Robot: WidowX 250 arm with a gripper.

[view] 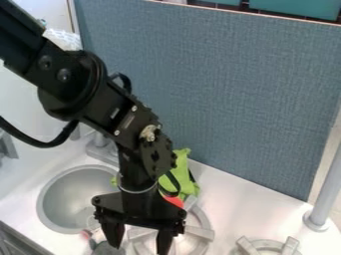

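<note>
Green cloth [185,183]: one, crumpled, on the counter [233,199] behind the arm's wrist, by the burner [200,232]; black strips and a red piece [174,200] beside it. Handling, as judged: light, soft, limp, not fragile, likely to fold under pressure; best taken by a raised fold at its top or outer side. Grey item [108,248]: one, rounded, low between the sink [49,200] and the burner, partly cut off; probably light, material uncertain; best taken across its body. End effector [139,245]: one, black, pointing down, its two fingers well apart, nothing seen clamped between them; sink-side finger just beside the grey item, contact uncertain.
</note>
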